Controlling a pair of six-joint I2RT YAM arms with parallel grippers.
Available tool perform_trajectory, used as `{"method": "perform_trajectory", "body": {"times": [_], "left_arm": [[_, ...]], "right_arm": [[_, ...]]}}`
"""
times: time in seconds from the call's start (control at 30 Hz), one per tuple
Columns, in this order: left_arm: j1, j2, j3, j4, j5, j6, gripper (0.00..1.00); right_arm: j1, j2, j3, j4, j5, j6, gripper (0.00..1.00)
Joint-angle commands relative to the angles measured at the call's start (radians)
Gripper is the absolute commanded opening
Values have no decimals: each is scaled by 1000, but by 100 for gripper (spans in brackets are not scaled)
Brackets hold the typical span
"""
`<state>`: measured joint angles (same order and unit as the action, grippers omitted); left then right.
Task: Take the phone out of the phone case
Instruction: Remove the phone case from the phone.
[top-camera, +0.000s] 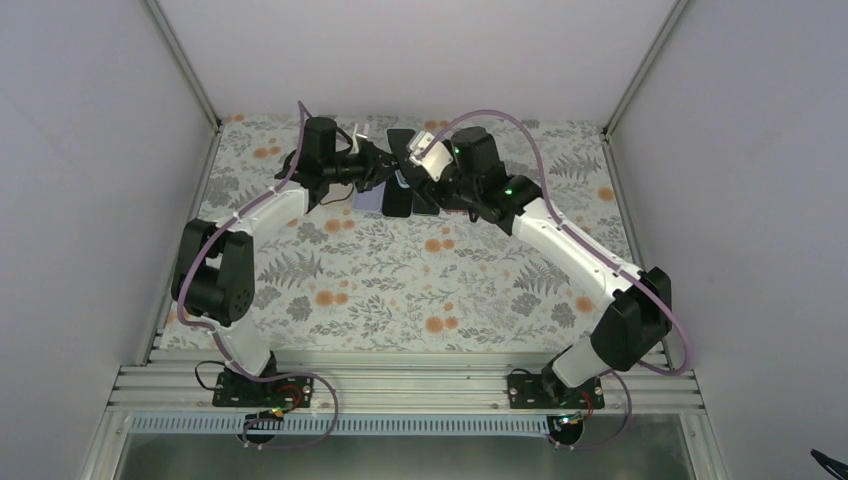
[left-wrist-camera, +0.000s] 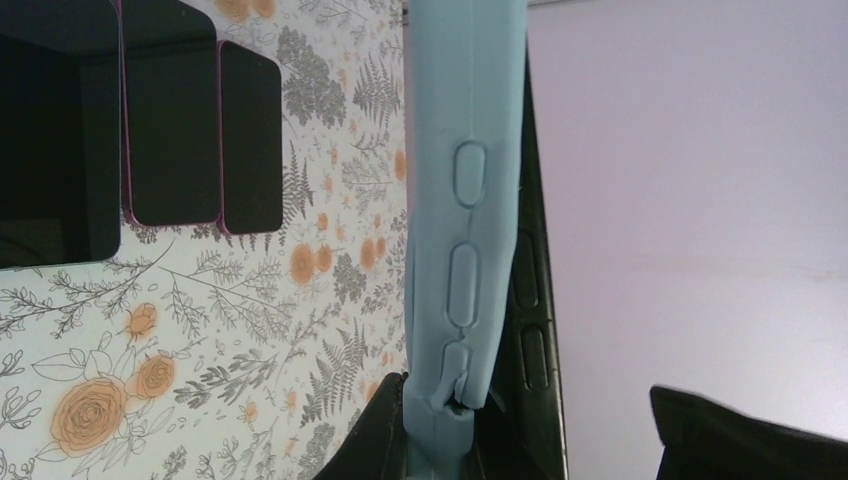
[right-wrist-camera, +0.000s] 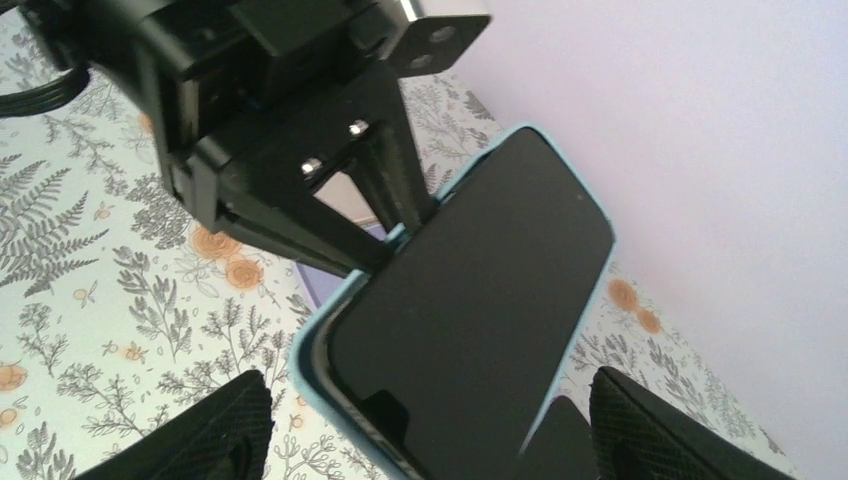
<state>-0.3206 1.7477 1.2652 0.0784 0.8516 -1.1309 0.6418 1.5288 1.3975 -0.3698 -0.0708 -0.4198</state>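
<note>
Phone (right-wrist-camera: 470, 300) only partly freed, one side peeled out of light-blue phone case (left-wrist-camera: 455, 200) pinched in closed left fingers (right-wrist-camera: 395, 190), right fingers (right-wrist-camera: 200, 430) spread open around it, pull-out left.

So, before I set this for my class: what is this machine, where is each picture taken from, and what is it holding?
Two robot arms are bolted to a flower-patterned table. One picture looks down from above; the others come from a camera on each wrist. The left claw is shut on a light blue phone case with a dark phone inside. The right claw is open, one finger either side of it. At least three other dark phones lie on the table.
</note>
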Motion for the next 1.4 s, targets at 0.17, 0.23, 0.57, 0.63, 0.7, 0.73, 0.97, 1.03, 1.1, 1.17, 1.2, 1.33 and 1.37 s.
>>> {"method": "perform_trajectory", "body": {"times": [0.17, 0.23, 0.57, 0.63, 0.7, 0.73, 0.97, 1.03, 1.1, 1.17, 1.2, 1.33, 1.37], "left_arm": [[4, -10, 30, 47, 11, -24, 2], [3, -11, 29, 46, 8, -24, 2], [2, -15, 22, 50, 7, -40, 2], [2, -14, 20, 49, 7, -43, 2], [2, -14, 19, 50, 9, -47, 2], [2, -15, 19, 50, 10, -48, 2], [-3, -21, 14, 48, 17, -43, 2], [-7, -23, 10, 47, 19, -42, 2], [-9, -22, 9, 49, 26, -47, 2], [-14, -15, 7, 57, 38, -56, 2], [-16, -12, 8, 59, 45, -59, 2], [-26, -5, 7, 63, 61, -56, 2], [-30, -6, 5, 63, 61, -55, 2]], "right_arm": [[38, 22, -45, 73, 92, -49, 71], [39, 19, -57, 98, 106, -52, 69], [76, 41, -127, 244, 247, -172, 64], [90, 46, -157, 289, 294, -221, 62], [104, 48, -193, 363, 348, -281, 60], [110, 50, -210, 398, 373, -310, 59], [125, 78, -279, 595, 500, -448, 53], [125, 87, -288, 644, 518, -479, 52], [125, 96, -297, 696, 528, -509, 51], [125, 103, -305, 747, 531, -547, 50], [125, 108, -311, 774, 530, -566, 50], [125, 127, -313, 830, 523, -601, 50], [124, 127, -311, 830, 518, -603, 49]]}}
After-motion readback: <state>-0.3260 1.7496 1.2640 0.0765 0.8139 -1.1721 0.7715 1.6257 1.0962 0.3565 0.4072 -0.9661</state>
